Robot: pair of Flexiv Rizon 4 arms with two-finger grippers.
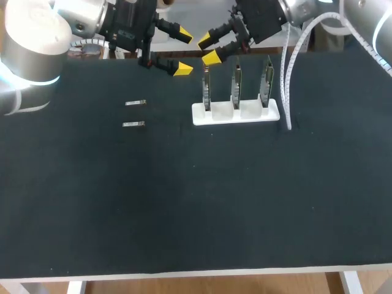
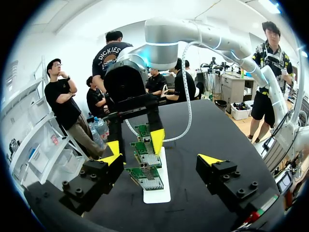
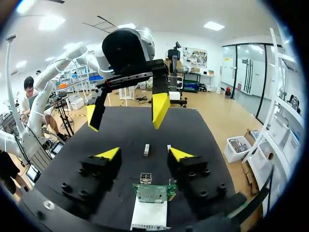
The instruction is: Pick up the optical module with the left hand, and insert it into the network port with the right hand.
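"Optical modules (image 1: 135, 103): where did they lie?"
"Two small silvery rectangular bars lay flat on the matte black table (image 1: 184, 202), well apart from the white holder (image 1: 236, 114), on its left-arm side. Only the head and right wrist views showed them."
"And the holder's three boards (image 2: 145, 166)?"
"Thin upright strips, edge-on, in the head view. The left wrist view showed their green faces."
"Grippers?"
"Left gripper (image 1: 184, 52) and right gripper (image 1: 209, 48) hovered near the holder's far side, facing each other, both released, fingers spread."
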